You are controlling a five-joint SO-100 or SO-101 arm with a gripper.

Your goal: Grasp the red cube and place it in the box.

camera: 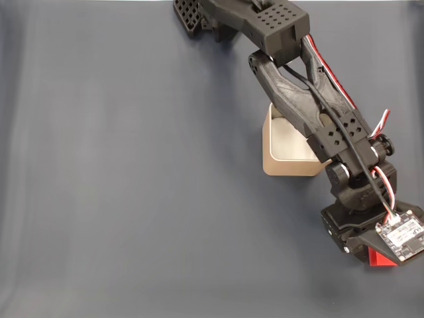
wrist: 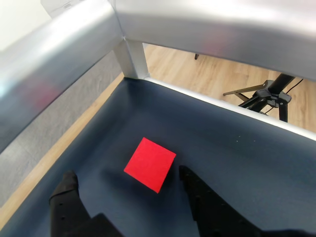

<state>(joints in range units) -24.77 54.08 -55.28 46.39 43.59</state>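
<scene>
The red cube [wrist: 150, 164] lies on the dark blue table, seen from above in the wrist view, between my two black fingers and a little ahead of their tips. My gripper [wrist: 126, 175] is open, with one fingertip [wrist: 66, 180] left of the cube and the other [wrist: 186, 174] right of it, not touching. In the fixed view the cube [camera: 381, 258] peeks out as a red corner under the gripper head at the lower right. The beige box [camera: 286, 149] with white padding sits mid-right, partly covered by the arm.
A silver metal frame [wrist: 148, 19] runs along the table edges close beyond the cube. A wooden floor and a black tripod [wrist: 266, 96] lie past it. The arm's base [camera: 238, 16] is at the top of the fixed view.
</scene>
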